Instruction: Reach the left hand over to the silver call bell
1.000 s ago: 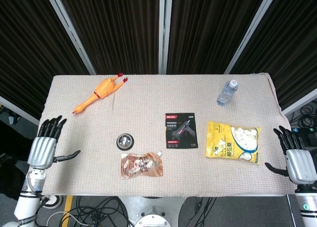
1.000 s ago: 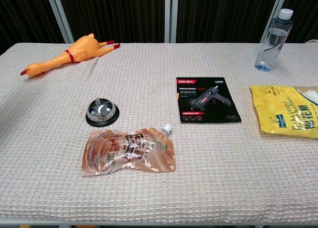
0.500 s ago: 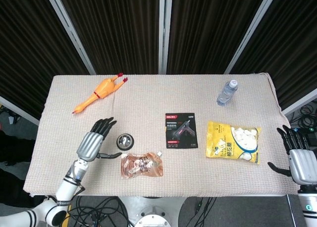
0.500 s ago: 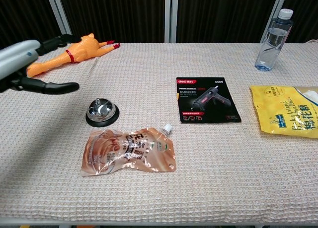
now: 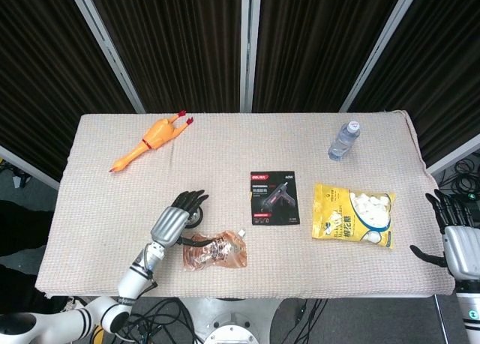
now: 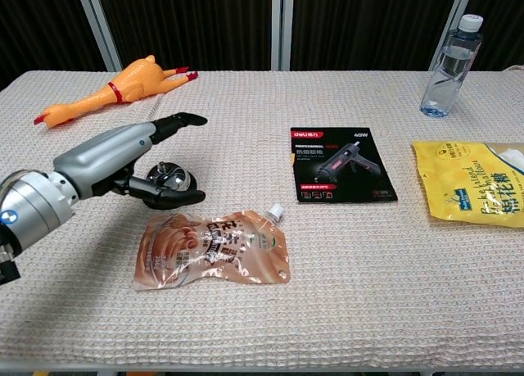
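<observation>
The silver call bell (image 6: 170, 178) on its black base sits left of the table's middle; in the head view only an edge of the bell (image 5: 196, 220) shows beside my hand. My left hand (image 6: 123, 156) (image 5: 175, 219) hovers over the bell with fingers spread, its thumb curving along the bell's front. It holds nothing. My right hand (image 5: 458, 239) stays open at the table's right edge, off the cloth, and the chest view does not show it.
A copper drink pouch (image 6: 213, 248) lies just in front of the bell. A glue gun card (image 6: 340, 164) is at centre, a yellow snack bag (image 6: 475, 193) to the right, a water bottle (image 6: 447, 66) back right, a rubber chicken (image 6: 110, 90) back left.
My left hand has swept rightward from the table's left edge to above the bell. The right hand has slid slightly further out to the right.
</observation>
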Robot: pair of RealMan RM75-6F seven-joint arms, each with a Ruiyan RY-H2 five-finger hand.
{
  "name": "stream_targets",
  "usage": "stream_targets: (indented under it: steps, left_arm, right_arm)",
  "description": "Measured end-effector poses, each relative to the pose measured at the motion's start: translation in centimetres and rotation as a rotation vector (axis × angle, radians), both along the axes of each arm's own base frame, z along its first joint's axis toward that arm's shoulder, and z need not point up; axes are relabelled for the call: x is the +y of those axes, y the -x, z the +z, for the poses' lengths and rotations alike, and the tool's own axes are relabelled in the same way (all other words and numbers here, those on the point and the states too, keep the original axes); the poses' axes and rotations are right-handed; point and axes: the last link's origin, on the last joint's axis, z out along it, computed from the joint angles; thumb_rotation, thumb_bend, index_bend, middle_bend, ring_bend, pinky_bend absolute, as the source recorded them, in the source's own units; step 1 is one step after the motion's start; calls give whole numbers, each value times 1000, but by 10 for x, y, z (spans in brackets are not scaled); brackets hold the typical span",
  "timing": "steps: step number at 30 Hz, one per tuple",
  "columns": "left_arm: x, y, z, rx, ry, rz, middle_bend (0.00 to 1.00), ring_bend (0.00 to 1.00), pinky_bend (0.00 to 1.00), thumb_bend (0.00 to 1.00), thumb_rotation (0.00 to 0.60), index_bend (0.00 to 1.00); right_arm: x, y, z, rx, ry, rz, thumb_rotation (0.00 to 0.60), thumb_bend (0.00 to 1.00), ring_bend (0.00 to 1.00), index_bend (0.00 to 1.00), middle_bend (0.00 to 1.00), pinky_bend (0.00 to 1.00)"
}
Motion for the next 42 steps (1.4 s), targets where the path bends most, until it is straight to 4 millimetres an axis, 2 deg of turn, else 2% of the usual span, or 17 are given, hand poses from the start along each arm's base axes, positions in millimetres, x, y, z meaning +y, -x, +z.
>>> stream_targets:
  steps: [9, 19, 27, 36, 42]
  left_arm:
    - [7, 12, -19, 43, -5, 7, 0, 0, 0, 0, 256, 34]
    - [2, 26, -37, 111, 22, 0, 0, 0, 0, 0, 257, 38]
    - [7, 16, -28, 68, -24, -22, 0, 0, 0, 0, 253, 49]
    - [-1, 27, -37, 111, 29, 3, 0, 0, 0, 0, 254, 48]
    - [7, 16, -27, 77, -25, -20, 0, 0, 0, 0, 254, 48]
  right_arm:
    - [-1, 3, 1, 5, 3, -11, 600, 0, 0, 0, 0, 0]
    - [-3, 4, -2, 5, -9, -16, 600, 0, 0, 0, 0, 0]
    - [-2, 5, -2, 3, -8, -20, 600, 0, 0, 0, 0, 0]
    - [-2, 6, -2, 2, -8, -24, 600, 0, 0, 0, 0, 0]
    - [-2, 7, -2, -2, -5, -27, 600, 0, 0, 0, 0, 0]
